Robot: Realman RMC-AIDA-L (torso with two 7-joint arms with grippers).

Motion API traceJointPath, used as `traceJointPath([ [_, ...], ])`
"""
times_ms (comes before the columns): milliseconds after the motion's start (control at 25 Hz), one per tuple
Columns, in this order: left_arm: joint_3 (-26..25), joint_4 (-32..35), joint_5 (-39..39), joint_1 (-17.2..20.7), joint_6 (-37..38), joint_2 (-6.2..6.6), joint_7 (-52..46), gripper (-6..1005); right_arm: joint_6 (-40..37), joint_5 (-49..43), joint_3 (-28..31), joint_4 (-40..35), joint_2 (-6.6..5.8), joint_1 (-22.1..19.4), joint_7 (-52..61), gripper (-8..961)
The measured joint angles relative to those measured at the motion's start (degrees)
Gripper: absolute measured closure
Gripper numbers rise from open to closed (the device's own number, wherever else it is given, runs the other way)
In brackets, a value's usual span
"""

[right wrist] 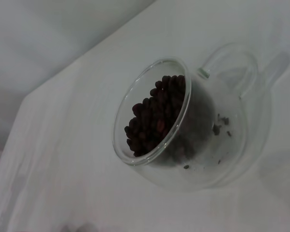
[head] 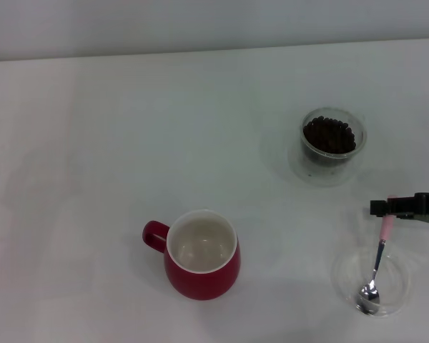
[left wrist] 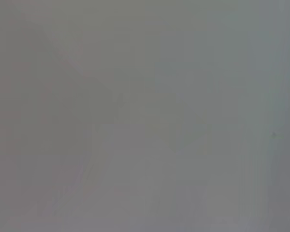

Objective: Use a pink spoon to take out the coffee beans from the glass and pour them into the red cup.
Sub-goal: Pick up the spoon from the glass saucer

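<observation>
Right gripper (head: 386,208) enters at the right edge of the frame, its jaws closing on the pink spoon (head: 377,263), whose bowl rests in a clear dish (head: 343,275) at lower right. The glass (head: 332,145) of coffee beans (head: 329,134) stands upper right on the worktop (head: 129,128); the red cup (head: 201,254) sits lower centre. Left gripper is out of sight.

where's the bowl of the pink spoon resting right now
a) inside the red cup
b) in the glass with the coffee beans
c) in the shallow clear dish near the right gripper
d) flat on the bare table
c: in the head view the pink spoon has its metal bowl down in the shallow clear dish, with the right gripper at its pink handle end; the red cup holds no spoon.
</observation>
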Motion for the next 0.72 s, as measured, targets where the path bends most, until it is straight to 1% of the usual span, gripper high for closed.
traceJointPath([
  [120, -0.2, -0.1, 0.0, 0.0, 0.0, 0.02, 0.0, 333, -0.1, 0.0, 0.1, 0.0, -0.16, -0.1, -0.1, 519],
  [360, -0.3, -0.2, -0.1, -0.2, 0.0, 0.09, 0.0, 333, -0.3, 0.0, -0.1, 0.0, -0.27, 0.4, -0.3, 761],
  [480, -0.3, -0.2, -0.2, -0.2, 0.0, 0.09, 0.0, 333, -0.3, 0.0, 0.0, -0.1, -0.45, 0.5, -0.3, 798],
  [720, -0.4, 0.1, -0.2, -0.2, 0.0, 0.02, 0.0, 333, -0.3, 0.3, 0.3, -0.3, -0.93, 0.5, -0.2, 800],
])
